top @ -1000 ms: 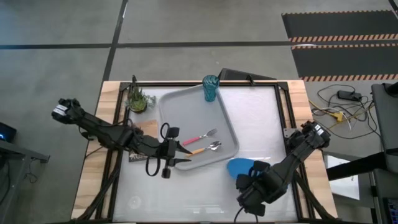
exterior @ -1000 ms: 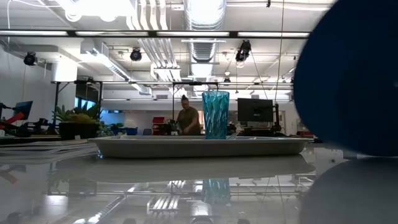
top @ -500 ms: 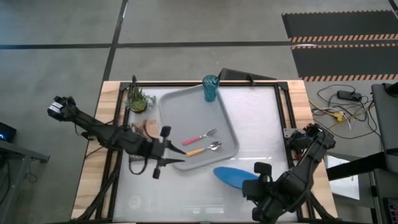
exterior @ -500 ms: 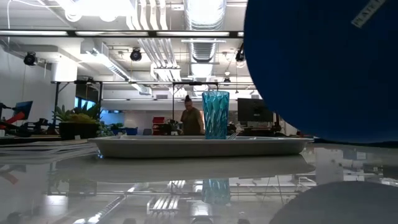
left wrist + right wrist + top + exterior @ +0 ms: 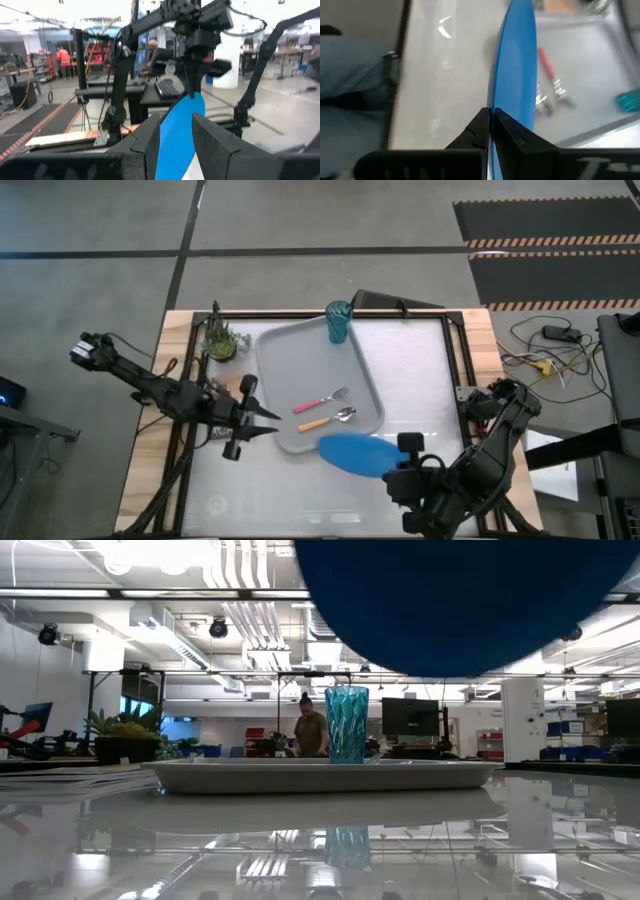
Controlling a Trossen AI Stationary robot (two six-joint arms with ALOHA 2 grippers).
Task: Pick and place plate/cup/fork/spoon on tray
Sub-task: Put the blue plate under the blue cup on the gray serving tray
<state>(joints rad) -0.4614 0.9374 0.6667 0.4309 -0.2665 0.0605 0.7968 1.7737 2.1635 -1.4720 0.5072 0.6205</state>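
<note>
Right gripper (image 5: 400,463): off the tray's near right corner, fingers pinched on the plate's rim, seen edge-on in the right wrist view.
Plate (image 5: 354,452): held clear of the table, tilted, its far edge over the tray's near rim.
Left gripper (image 5: 258,414): just off the tray's left edge near the near corner, fingers spread, holding nothing.
Tray (image 5: 285,362): landmark, lying angled on the table.
Spoon (image 5: 328,419): in the tray's near part, orange handle towards the left gripper.
Fork (image 5: 320,400): just beyond the spoon, roughly parallel.
Cup (image 5: 339,321): upright in the tray's far right corner.
</note>
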